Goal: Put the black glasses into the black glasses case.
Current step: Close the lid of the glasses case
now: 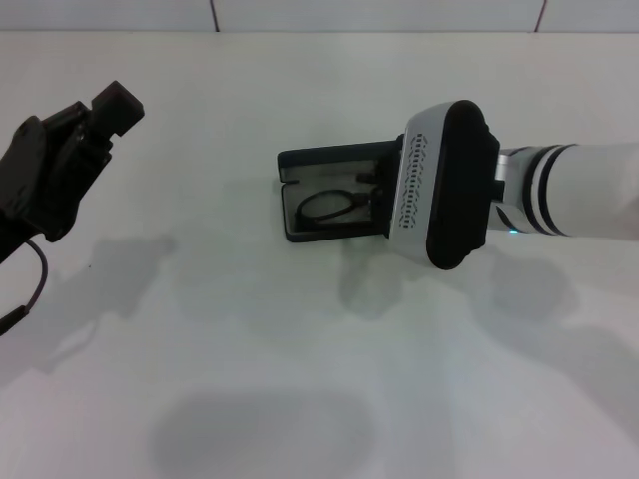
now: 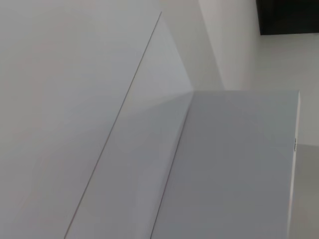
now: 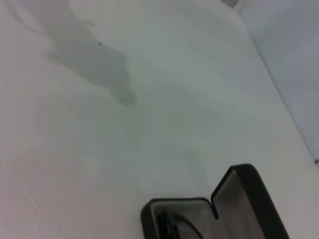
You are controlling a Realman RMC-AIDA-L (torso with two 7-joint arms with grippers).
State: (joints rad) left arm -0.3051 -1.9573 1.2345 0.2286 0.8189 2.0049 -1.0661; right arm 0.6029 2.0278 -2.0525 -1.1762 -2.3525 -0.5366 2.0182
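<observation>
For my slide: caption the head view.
Right end effector over open case holding glasses; left end effector raised aside.

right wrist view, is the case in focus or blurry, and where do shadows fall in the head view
Right wrist view: the black glasses case is soft and cut off at the frame edge, the black glasses a dark smear. Head view: sharper, with soft grey arm shadows on the white table beneath both arms.

Head view looks down on the table (image 1: 250,379); right wrist view shares the black glasses case (image 3: 239,209)
</observation>
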